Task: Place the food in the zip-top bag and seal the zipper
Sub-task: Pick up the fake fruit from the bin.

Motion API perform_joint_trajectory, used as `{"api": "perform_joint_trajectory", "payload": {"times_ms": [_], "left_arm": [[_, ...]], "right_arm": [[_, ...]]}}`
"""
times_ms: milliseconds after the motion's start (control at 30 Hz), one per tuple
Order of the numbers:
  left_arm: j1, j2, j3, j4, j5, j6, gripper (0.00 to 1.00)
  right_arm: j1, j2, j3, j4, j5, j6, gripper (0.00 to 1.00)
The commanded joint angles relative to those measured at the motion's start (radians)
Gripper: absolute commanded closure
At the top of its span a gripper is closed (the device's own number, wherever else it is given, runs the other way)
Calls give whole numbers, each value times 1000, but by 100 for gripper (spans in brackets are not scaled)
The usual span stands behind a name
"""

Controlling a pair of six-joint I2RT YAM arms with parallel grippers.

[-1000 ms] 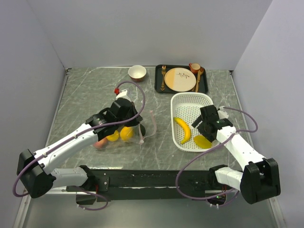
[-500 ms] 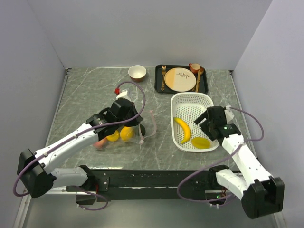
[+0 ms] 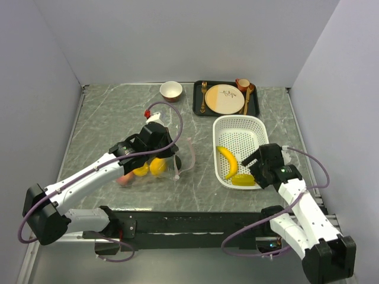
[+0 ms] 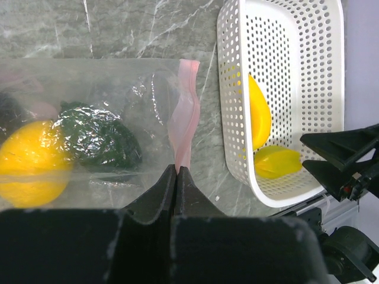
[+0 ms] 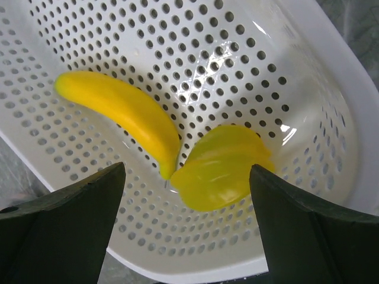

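Observation:
The clear zip-top bag (image 4: 112,94) lies on the table with a yellow round fruit (image 4: 32,157) and a dark ball (image 4: 98,136) inside; it also shows in the top view (image 3: 155,167). My left gripper (image 4: 176,168) is shut on the near end of the pale pink zipper (image 4: 185,109). My right gripper (image 5: 186,177) is open above the near end of the white basket (image 5: 296,77), its fingers (image 5: 71,207) on either side of the yellow-green piece (image 5: 222,165). The banana (image 5: 121,112) lies beside that piece. Both show in the top view, banana (image 3: 227,160), piece (image 3: 242,180).
A black tray (image 3: 198,103) with a beige plate (image 3: 224,99), cutlery and a cup sits at the back. A small bowl (image 3: 171,90) stands left of it. The basket (image 3: 237,127) is right of the bag.
My right arm has pulled back toward the near edge, its gripper now over the basket's near end. The left arm and the bag have not moved.

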Motion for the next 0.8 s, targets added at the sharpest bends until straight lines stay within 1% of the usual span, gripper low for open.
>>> {"api": "perform_joint_trajectory", "payload": {"times_ms": [0, 300, 333, 367, 433, 533, 767], "left_arm": [[-3, -7, 22, 32, 13, 14, 99], [-3, -16, 10, 26, 4, 14, 99], [-3, -13, 10, 27, 4, 14, 99], [-3, -10, 12, 29, 5, 14, 99], [-3, -7, 13, 32, 4, 15, 99], [-3, -2, 16, 35, 8, 14, 99], [-3, -4, 21, 29, 2, 15, 99]], "right_arm": [[-1, 66, 6, -1, 5, 27, 8], [-1, 157, 55, 65, 20, -48, 8], [-1, 173, 63, 86, 6, -68, 9], [-1, 181, 64, 112, -8, -121, 11], [-1, 209, 78, 166, -30, -164, 11], [-1, 279, 126, 169, -35, -265, 12], [5, 422, 187, 220, -84, -424, 15]]}}
